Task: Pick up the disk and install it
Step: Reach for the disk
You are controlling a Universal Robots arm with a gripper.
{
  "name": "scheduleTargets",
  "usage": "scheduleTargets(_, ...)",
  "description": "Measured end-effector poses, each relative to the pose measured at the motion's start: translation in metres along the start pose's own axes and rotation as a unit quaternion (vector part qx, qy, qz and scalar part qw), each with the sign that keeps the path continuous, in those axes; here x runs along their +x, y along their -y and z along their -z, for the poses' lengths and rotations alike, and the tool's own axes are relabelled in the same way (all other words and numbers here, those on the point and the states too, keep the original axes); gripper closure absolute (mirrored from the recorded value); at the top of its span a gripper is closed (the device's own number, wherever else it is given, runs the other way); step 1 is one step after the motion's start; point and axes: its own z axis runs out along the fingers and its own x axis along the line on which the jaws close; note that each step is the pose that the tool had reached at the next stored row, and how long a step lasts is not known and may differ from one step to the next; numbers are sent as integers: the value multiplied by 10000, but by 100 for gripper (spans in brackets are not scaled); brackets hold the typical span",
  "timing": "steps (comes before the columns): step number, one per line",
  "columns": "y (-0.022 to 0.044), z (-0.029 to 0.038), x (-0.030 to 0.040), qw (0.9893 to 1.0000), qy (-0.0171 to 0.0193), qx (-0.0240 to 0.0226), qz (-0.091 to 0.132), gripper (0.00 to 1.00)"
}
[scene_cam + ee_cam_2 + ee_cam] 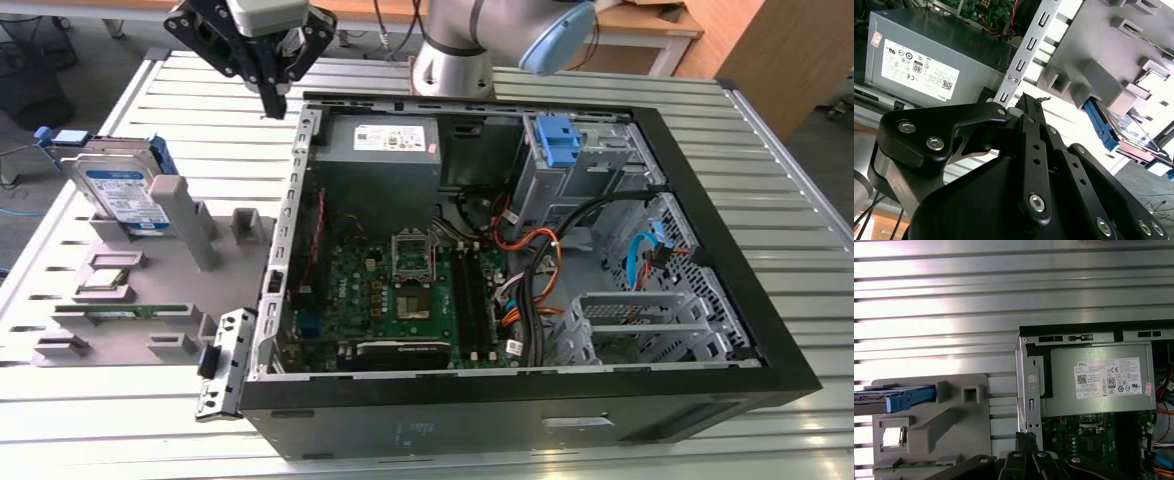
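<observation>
The arm point(451, 62) stands behind the computer case point(534, 420) in the exterior view and reaches toward that view's left. Its black claw point(274, 100) hangs pointing down just outside the case's far corner, fingertips pressed together, gripping nothing.

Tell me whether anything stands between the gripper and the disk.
Nothing visible does. The gripper hangs shut by a corner of the case; the disk stands on edge in the grey holder toward the exterior view's left, with bare slatted table between.
</observation>
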Motion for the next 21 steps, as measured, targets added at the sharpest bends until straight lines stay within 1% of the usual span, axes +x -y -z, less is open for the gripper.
scheduleTargets(8,9,2,117,10000,0,0,0,90)
scheduleTargets(16,20,5,265,10000,0,0,0,90)
scheduleTargets(21,25,7,333,10000,0,0,0,90)
